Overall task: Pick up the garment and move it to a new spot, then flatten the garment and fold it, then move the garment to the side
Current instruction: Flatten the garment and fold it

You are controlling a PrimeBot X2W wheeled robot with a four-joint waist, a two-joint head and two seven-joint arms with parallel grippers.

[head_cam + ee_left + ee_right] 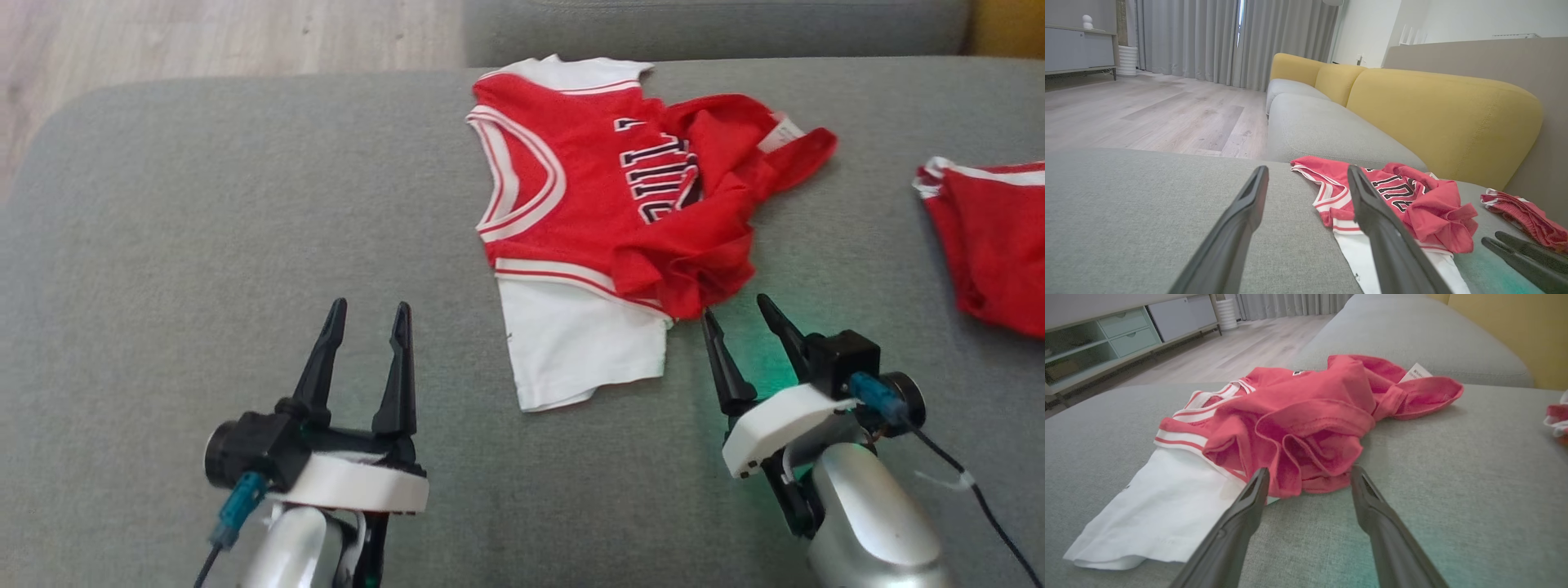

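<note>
Grey woven sofa cushion [204, 212], yellow backrest [1433, 110], pale wood floor [1147, 114] beyond. Crumpled red-and-white mesh jersey [588, 196] lies mid-cushion, hem bunched. Left gripper [369, 309] and right gripper [735, 304]: fingers parted, holding nothing; the right one just beside the bunched hem.

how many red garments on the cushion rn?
2. A crumpled red-and-white jersey mid-cushion, just beyond the right pincer; a second red garment at the head view's right edge, partly cut off, so more may be hidden.
</note>
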